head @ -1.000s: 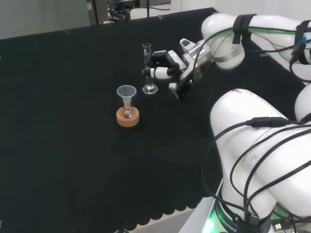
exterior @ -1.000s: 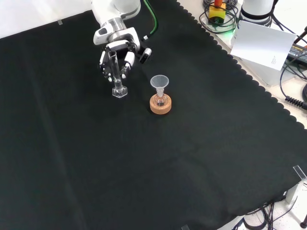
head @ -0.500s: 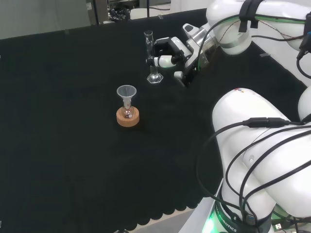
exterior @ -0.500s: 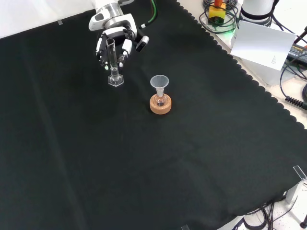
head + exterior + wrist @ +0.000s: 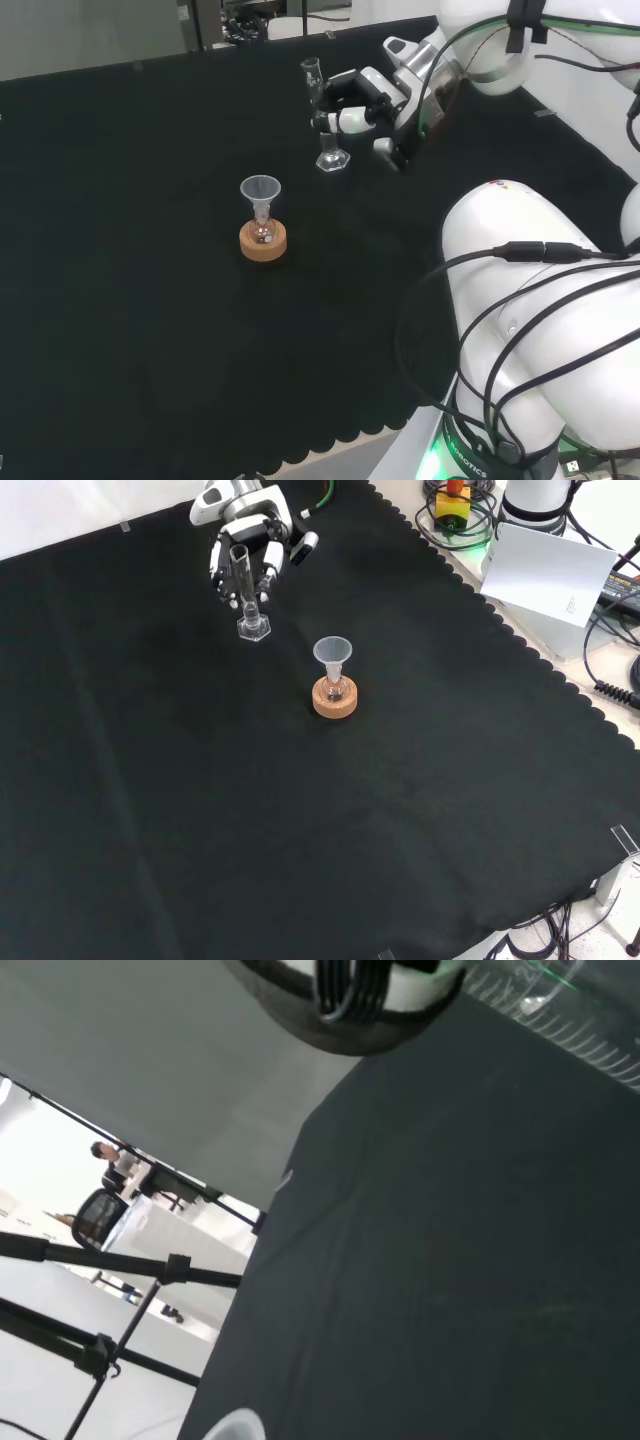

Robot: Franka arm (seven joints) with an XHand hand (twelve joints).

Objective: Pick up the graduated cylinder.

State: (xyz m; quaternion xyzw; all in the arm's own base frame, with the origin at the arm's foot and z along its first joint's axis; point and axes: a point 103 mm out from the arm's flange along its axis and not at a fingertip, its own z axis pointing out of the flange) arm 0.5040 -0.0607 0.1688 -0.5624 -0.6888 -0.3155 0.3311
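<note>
Hand: fingers curled round graduated cylinder, upper centre-left of front view | Cylinder: upright, hexagonal foot lifted clear of black surface | Funnel: in flask on cork ring, lower right of cylinder, apart.

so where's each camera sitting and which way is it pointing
Head view: behind and above the arm's base, looking over the white arm links at the black cloth; the robot hand holds the graduated cylinder.
Front view: in front of the arm, looking down on the cloth; the robot hand enters from the top.
Wrist view: at the wrist, looking past the palm along the cloth to the room beyond; a blurred white part of the robot hand shows.
Head and front views share the cylinder and the funnel on its cork ring.
</note>
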